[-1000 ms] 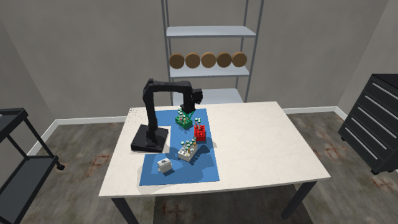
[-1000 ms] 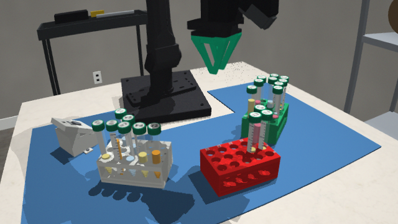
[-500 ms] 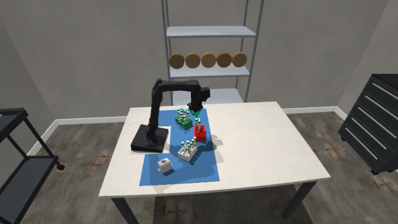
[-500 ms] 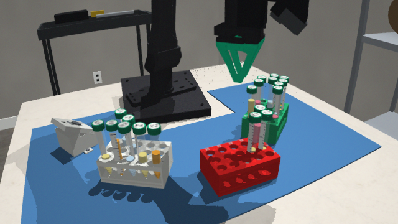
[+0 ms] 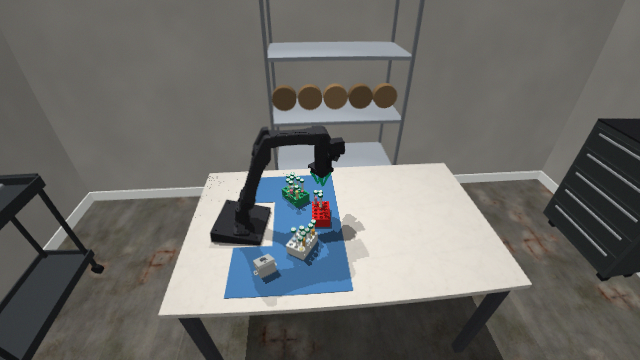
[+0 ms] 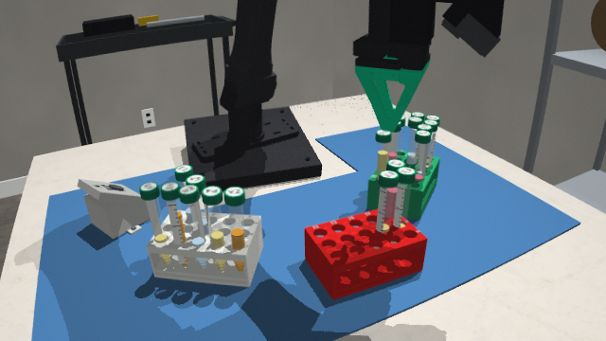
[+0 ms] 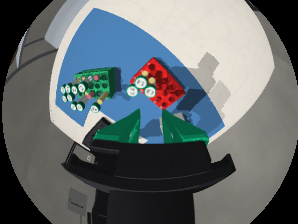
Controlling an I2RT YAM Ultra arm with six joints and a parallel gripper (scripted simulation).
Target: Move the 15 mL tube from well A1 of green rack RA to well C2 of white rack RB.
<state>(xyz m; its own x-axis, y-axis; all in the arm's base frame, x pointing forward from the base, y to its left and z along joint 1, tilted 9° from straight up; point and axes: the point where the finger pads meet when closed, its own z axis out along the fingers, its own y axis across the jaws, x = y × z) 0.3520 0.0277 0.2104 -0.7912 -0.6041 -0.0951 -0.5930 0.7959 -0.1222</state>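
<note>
The green source rack [image 5: 298, 199] [image 6: 422, 188] [image 7: 95, 80] stands at the back of the blue mat [image 5: 300, 280] [image 6: 497, 213] and holds several green-capped tubes [image 6: 422, 142]. I cannot read the well labels. The white destination rack [image 5: 306, 248] [image 6: 251, 237] stands nearer the front with several tubes in it. My gripper [image 5: 320, 180] [image 6: 391, 124] [image 7: 151, 112] hangs a little above cap height near the red rack's tubes. Its green fingers stand slightly apart with nothing between them.
The red rack [image 5: 322, 216] [image 6: 374, 265] [image 7: 162, 86] stands between the two racks and holds three tubes [image 6: 389, 201]. The grey DONE button box [image 5: 263, 265] [image 6: 106, 210] sits near the white rack. The arm's black base [image 5: 240, 227] [image 6: 265, 152] stands beside the mat.
</note>
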